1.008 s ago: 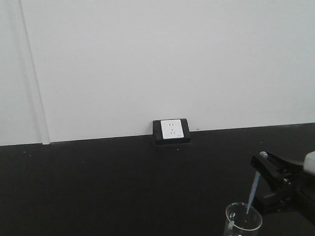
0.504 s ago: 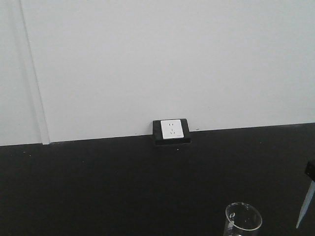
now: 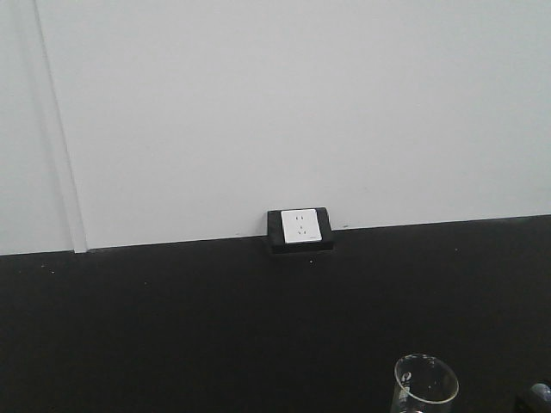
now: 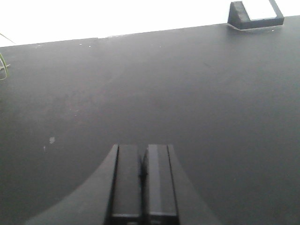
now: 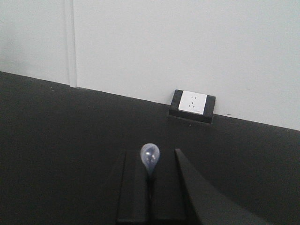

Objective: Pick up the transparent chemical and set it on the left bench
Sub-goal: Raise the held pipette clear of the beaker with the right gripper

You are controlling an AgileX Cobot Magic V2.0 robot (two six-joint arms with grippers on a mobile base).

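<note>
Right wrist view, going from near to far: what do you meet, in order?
right gripper shut on the pipette, bulb up → black bench → socket → white wall

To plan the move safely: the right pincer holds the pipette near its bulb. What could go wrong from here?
1. The right pincer grips the thin pipette just under its bulb; it might slip.
2. The glass beaker stands close beside that pincer; a leftward carry could knock it.
3. The stem is hidden, so its tip may hit the bench.
</note>
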